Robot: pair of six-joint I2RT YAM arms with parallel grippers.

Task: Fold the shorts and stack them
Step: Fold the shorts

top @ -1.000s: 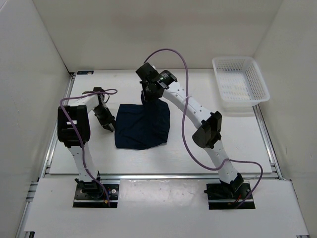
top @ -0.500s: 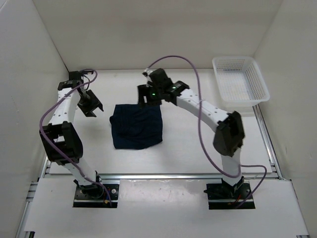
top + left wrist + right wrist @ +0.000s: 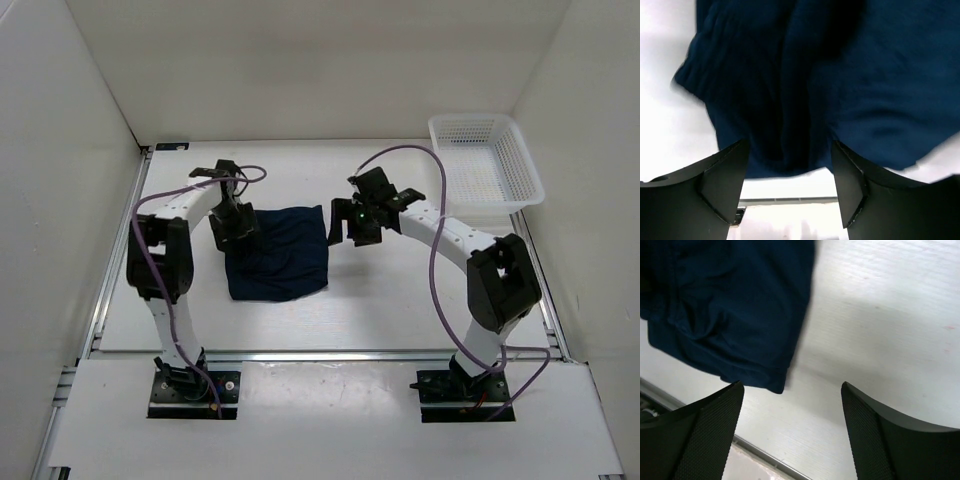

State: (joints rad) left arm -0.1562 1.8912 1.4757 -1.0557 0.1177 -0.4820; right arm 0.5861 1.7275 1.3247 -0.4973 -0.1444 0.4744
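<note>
The dark navy shorts [image 3: 280, 255] lie folded into a rough square on the white table, left of centre. My left gripper [image 3: 236, 228] hangs over their back left corner, open, with nothing held. In the left wrist view the shorts [image 3: 840, 75] fill the upper picture, and the left gripper [image 3: 788, 160] stands open above their edge. My right gripper [image 3: 346, 226] is just off their back right corner, open and empty. The right wrist view shows the shorts [image 3: 725, 300] at upper left, with the right gripper [image 3: 792, 390] wide apart over bare table.
A white mesh basket [image 3: 486, 170] stands at the back right corner. White walls close in the table [image 3: 400, 290] on three sides. A metal rail [image 3: 330, 352] runs along the near edge in front of the arm bases.
Both grippers have opened and let go of the shorts. The right one moved from the back edge to the right side. The left one swung out and back to the shorts' left corner.
</note>
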